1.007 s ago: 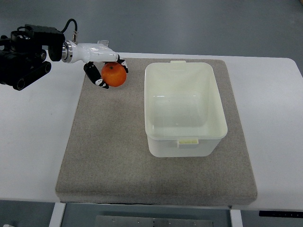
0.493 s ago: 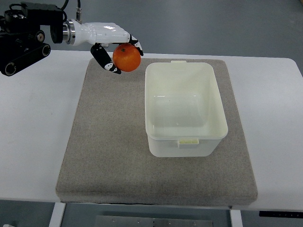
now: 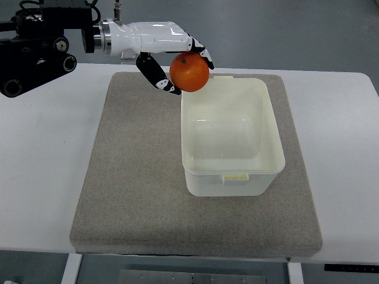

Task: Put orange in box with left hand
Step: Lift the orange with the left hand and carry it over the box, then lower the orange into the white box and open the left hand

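The left arm comes in from the top-left corner, black housing then a white forearm. Its robot hand (image 3: 177, 62) has its fingers (image 3: 155, 76) wrapped round the orange (image 3: 189, 72), which hangs in the air right over the far-left corner of the white plastic box (image 3: 260, 168). The box is open and sits on a grey felt mat (image 3: 130, 189) on the white bench (image 3: 41, 177).

A box (image 3: 232, 136) sits on the right part of a mat (image 3: 136, 177), and the mat lies on a table (image 3: 41, 177). The left hand (image 3: 169, 50) holds an orange (image 3: 189, 71) up over the box's far left corner.
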